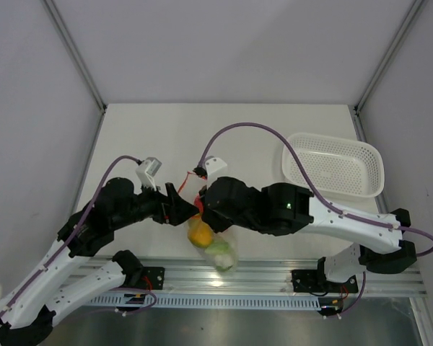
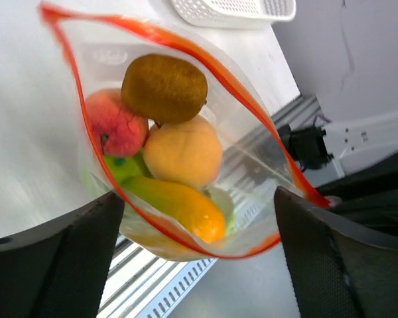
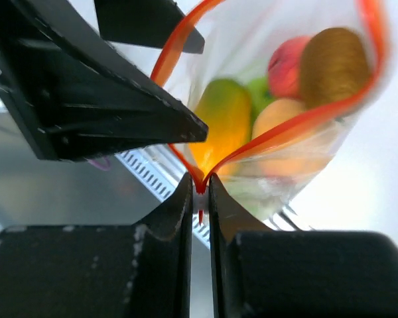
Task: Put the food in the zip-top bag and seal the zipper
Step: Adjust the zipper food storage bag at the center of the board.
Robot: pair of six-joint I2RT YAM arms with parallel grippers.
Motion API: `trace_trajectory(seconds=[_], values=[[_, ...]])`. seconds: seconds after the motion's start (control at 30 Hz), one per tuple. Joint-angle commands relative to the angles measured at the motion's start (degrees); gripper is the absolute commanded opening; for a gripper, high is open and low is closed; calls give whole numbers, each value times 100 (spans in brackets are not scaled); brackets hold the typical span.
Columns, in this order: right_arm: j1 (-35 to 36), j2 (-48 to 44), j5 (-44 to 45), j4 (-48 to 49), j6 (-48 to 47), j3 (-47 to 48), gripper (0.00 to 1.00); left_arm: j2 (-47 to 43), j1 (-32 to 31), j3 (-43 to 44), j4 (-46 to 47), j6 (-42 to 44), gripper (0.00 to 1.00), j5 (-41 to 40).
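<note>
Food (image 2: 179, 152) sits inside the zip-top bag (image 2: 249, 129), which hangs with its mouth open between the two claws. The right claw (image 3: 200, 192) is pinching one end of the red zipper (image 3: 304, 120). The left claw (image 2: 199, 199) is spread wide, with the bag's mouth between its fingers.

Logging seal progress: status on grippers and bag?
Right gripper shut on zipper end. Left gripper open, astride mouth. Food inside zip-top bag, unsealed. White basket apart.
</note>
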Motion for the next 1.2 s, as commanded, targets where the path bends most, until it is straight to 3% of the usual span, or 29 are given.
trace_trajectory(seconds=[0.0,0.17,0.33,0.43,0.67,1.0,1.1,1.13,1.17], values=[[99,439,-129,-1180,-965,1074,0,-170,23,268,-364,100,97,-734],[143,248,-313,-1629,-1081,611,0,-302,31,356,-821,170,100,-1227],[283,-508,-339,-1358,-773,-784,0,-417,31,339,-1226,56,99,-1948],[634,-852,-331,-1129,-668,-1208,0,-400,31,102,-981,144,99,-1782],[890,-958,-85,-953,-509,-1280,0,565,31,347,-252,513,92,-903],[925,-914,-50,-856,-518,-1210,0,2015,23,936,-189,715,91,-752],[925,-958,-6,-882,-518,-1175,0,2272,23,1015,-312,794,81,-928],[934,-975,20,-882,-509,-1175,0,2386,14,1033,-347,812,68,-981],[934,-1010,38,-882,-500,-1175,0,2439,23,1050,-373,821,61,-1034]])
